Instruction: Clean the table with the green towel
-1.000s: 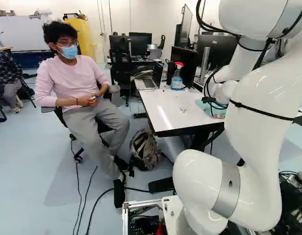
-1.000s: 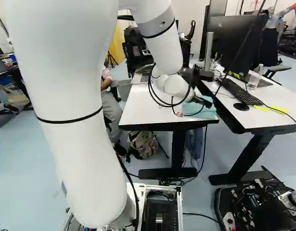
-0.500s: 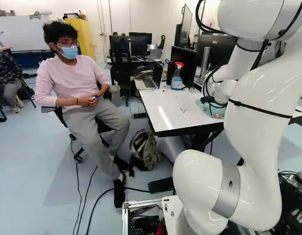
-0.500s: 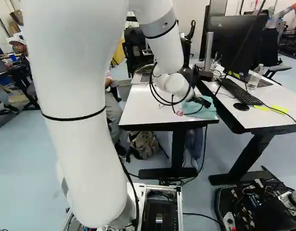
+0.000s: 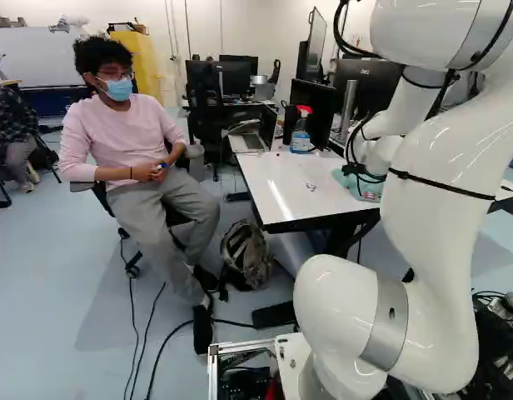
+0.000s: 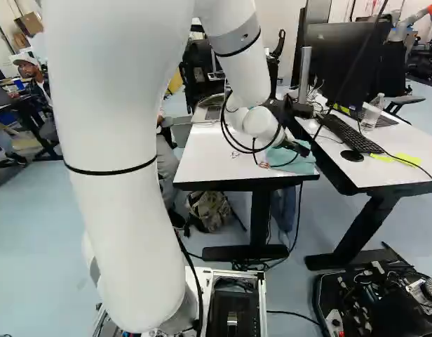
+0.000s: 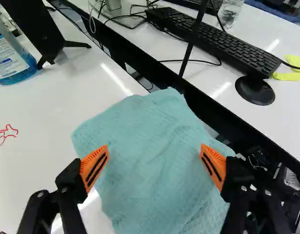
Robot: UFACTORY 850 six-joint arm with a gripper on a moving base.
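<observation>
The gripper (image 6: 296,148) is low over the table's near right corner in the right base view, close to the green towel (image 6: 298,166). From the wrist, the gripper (image 7: 154,163) stands wide open, its orange pads far apart above the towel (image 7: 155,146), which lies spread and slightly wrinkled under and ahead of it. Whether the fingertips touch the cloth I cannot tell. The white table (image 7: 52,105) carries a red drawn mark (image 7: 5,135) to one side of the towel. A spray bottle (image 5: 301,132) stands farther back on the table.
A second desk (image 6: 405,151) with keyboard (image 6: 351,133), mouse (image 6: 352,156) and monitor stands across a narrow gap. A laptop (image 5: 255,140) sits at the table's far end. A backpack (image 5: 246,254) lies beside the table; a seated person is left of it. Another robot (image 6: 412,21) is far back.
The arm's large link has swung slightly to the right in the right base view, and the wrist has shifted a little. The base has not moved; the gripper has stayed low by the towel.
</observation>
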